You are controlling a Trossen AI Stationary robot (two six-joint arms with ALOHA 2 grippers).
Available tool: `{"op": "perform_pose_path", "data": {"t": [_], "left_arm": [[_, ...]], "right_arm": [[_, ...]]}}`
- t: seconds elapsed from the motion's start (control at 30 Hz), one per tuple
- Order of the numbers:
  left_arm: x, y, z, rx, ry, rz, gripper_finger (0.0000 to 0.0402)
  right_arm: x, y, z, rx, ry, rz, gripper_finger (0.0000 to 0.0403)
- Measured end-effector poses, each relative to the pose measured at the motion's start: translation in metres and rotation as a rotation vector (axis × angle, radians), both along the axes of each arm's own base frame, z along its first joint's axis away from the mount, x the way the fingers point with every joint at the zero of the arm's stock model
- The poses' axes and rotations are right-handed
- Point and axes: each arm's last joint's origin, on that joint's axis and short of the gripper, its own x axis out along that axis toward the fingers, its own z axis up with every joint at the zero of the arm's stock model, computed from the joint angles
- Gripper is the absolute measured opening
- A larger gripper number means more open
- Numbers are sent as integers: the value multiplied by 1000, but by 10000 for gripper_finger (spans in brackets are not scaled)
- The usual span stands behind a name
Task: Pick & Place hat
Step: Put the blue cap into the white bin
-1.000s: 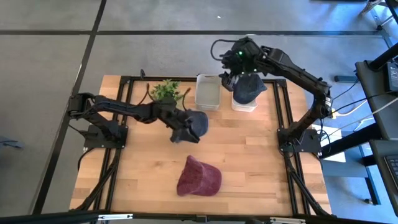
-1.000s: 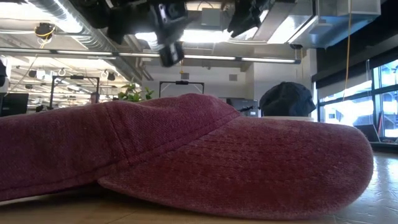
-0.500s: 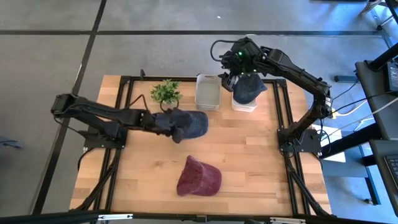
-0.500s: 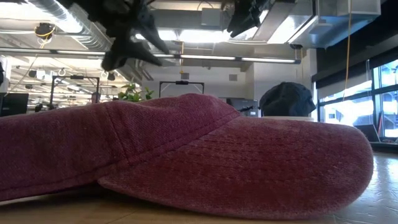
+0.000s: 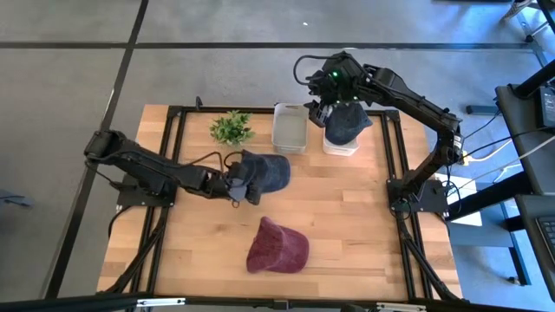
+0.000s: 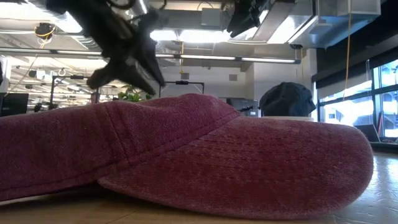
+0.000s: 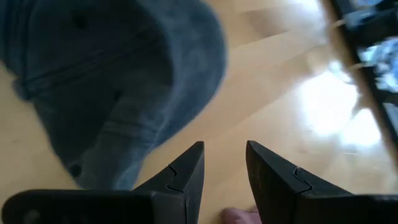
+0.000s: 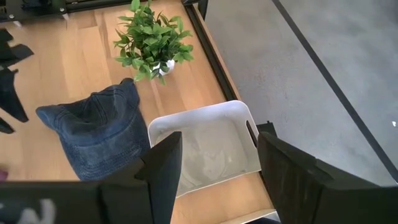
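- Two arms: my left gripper (image 5: 232, 187), fingers apart and empty, reaches low beside the blue denim cap (image 5: 265, 173).
- My right gripper (image 5: 323, 111) hangs open over the white bin (image 5: 290, 126).

A small green plant (image 5: 231, 127) stands near the far edge of the wooden tabletop (image 5: 347, 208). Just beside it sits an empty white bin (image 5: 290, 127), and next to that bin is a second white bin (image 5: 340, 146).
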Motion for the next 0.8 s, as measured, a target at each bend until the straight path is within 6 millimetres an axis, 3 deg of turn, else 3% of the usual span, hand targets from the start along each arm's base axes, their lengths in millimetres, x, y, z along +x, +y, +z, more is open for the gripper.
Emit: {"op": "perform_pose_path", "data": {"t": [0.23,0.53,0.8], "left_arm": [[3,1,-25,10,113,80,114],[-3,3,-24,158,155,118,114],[-5,1,-37,133,239,104,114]], "right_arm": [[0,0,0,-2,1,2,210],[0,0,0,-2,1,2,210],[0,0,0,0,-1,0,210]]}}
